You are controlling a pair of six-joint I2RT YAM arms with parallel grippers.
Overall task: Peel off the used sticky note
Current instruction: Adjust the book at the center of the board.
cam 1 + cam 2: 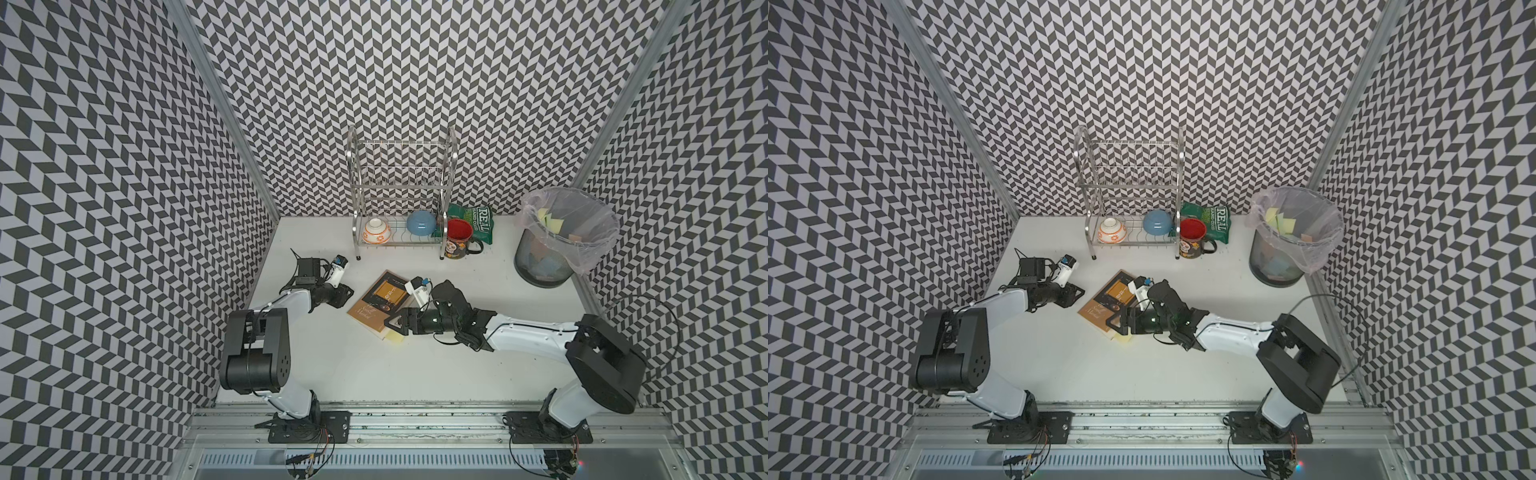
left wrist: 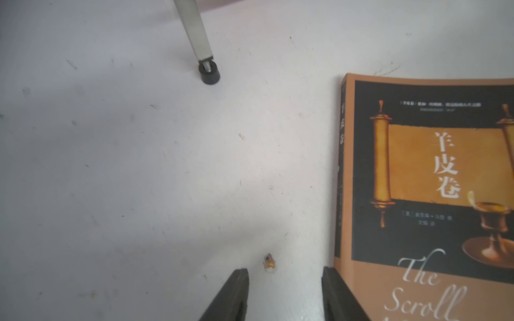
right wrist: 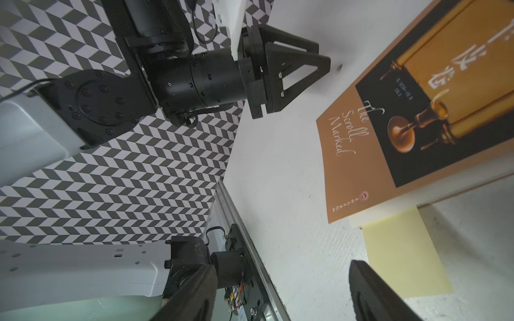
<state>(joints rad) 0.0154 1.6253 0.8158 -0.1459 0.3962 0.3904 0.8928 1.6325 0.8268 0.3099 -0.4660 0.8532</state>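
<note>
A book (image 1: 378,305) (image 1: 1106,301) with a brown and black cover lies flat mid-table. A pale yellow sticky note (image 1: 395,337) (image 1: 1125,338) (image 3: 403,255) pokes out from under its near corner. My right gripper (image 1: 388,325) (image 1: 1111,323) (image 3: 282,268) hovers low at that corner, open, with one finger over the note's edge and nothing held. To the left of the book (image 2: 431,180), my left gripper (image 1: 347,293) (image 1: 1077,293) (image 2: 285,273) has its jaws apart over bare table, one finger beside the book's spine. It also shows in the right wrist view as the left gripper (image 3: 324,55).
A metal dish rack (image 1: 401,195) at the back holds a white bowl (image 1: 376,230) and a blue bowl (image 1: 420,222). Beside it are a red mug (image 1: 459,239) and a green snack bag (image 1: 478,222). A lined mesh bin (image 1: 561,237) with several discarded notes stands back right. A crumb (image 2: 269,262) lies by the left fingers.
</note>
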